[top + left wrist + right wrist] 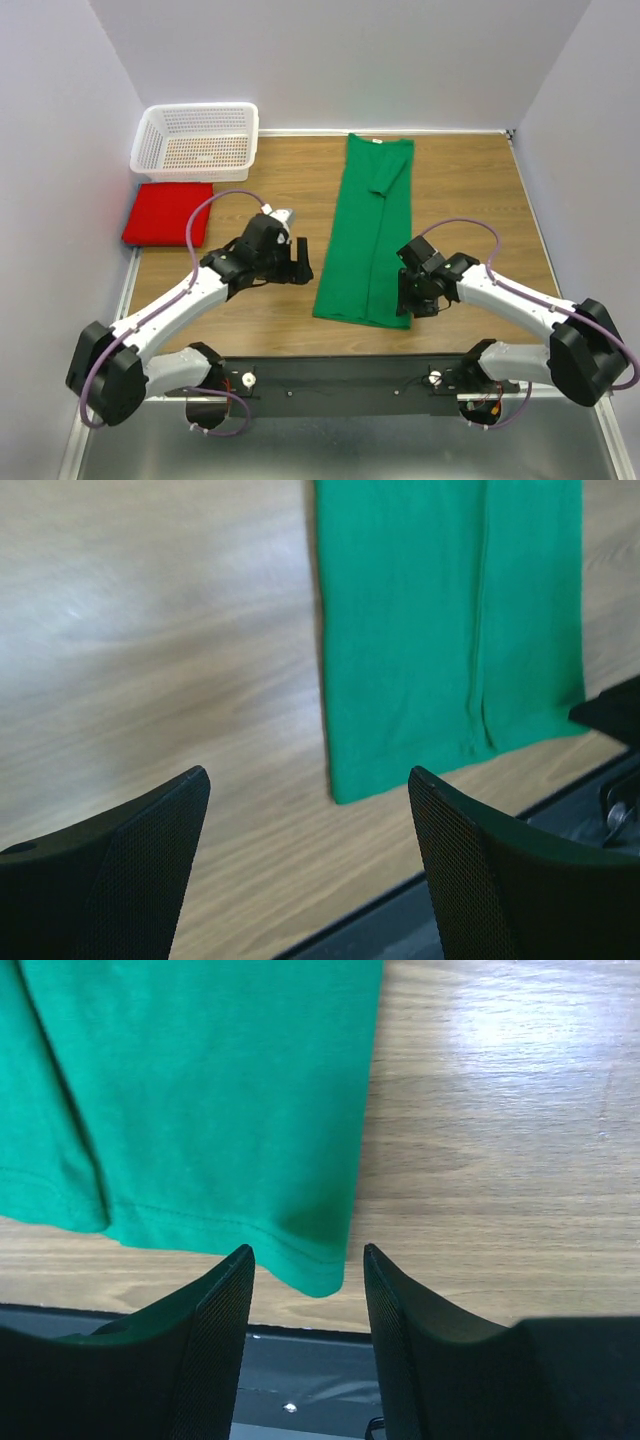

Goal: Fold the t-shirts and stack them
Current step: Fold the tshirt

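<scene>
The green t-shirt (370,230) lies flat on the wooden table, folded lengthwise into a long strip, collar at the far end. The red t-shirt (168,213) lies folded at the far left. My left gripper (300,268) is open and empty, just left of the green shirt's near left corner (345,790). My right gripper (407,300) is open and empty, over the shirt's near right corner (320,1275), which lies between its fingers (215,1310). Whether the pads touch the cloth I cannot tell.
A white perforated basket (195,140) stands at the far left corner, behind the red shirt. The black mounting rail (340,375) runs along the table's near edge. White walls close in the left, back and right sides.
</scene>
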`<action>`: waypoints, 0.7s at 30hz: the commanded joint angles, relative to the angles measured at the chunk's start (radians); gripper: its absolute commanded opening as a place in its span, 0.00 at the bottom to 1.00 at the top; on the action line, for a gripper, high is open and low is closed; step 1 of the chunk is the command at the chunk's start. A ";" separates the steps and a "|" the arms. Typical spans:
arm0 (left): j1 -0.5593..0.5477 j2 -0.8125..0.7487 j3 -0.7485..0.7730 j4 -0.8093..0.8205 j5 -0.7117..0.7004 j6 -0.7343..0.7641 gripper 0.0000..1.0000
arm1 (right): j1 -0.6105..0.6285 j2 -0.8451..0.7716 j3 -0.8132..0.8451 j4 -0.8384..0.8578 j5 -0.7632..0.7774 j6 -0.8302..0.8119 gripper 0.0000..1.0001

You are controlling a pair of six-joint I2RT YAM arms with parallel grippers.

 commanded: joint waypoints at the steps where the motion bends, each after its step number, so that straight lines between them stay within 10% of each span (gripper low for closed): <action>1: -0.090 0.085 0.039 -0.050 -0.027 -0.042 0.88 | -0.009 0.021 -0.023 -0.005 0.002 0.013 0.54; 21: -0.238 0.308 0.139 -0.096 -0.152 -0.068 0.86 | -0.009 0.138 -0.046 0.013 0.000 0.014 0.24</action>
